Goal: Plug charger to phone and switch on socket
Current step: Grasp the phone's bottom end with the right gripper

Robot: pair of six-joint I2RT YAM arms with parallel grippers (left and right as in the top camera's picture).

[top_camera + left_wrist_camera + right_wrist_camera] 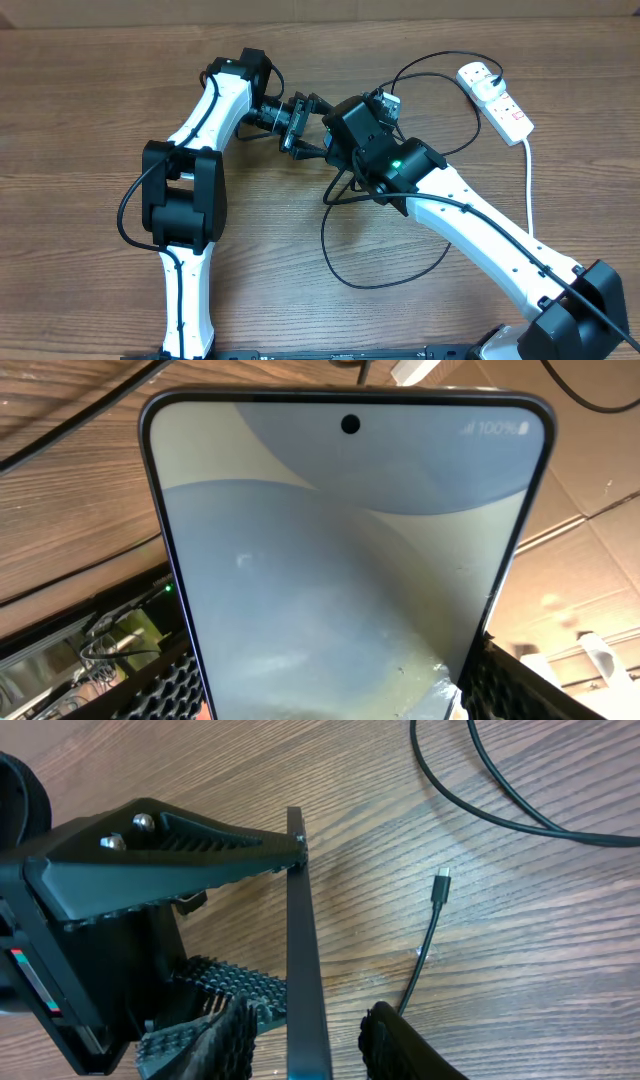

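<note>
Phone point(340, 560) is held on edge, clamped in left tool point(303, 128). Right tool point(305, 1050) is part-open astride it, gripping nothing. Charger point(425, 945) lies on surface point(560, 970) nearby. Pads should be closed flat, port left clear.

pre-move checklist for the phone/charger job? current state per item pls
1. The left tool grips the phone: ok, clamped, lit screen facing its camera.
2. The right tool is closed on the phone: not ok, its fingers straddle the phone's edge and a gap shows on both sides.
3. The charger tip is in a tool: not ok, it lies loose on the table, apart from the phone.
4. The charger tip is in the phone's port: not ok.
5. The socket is switched on: cannot tell, the switches are too small in the overhead view.
</note>
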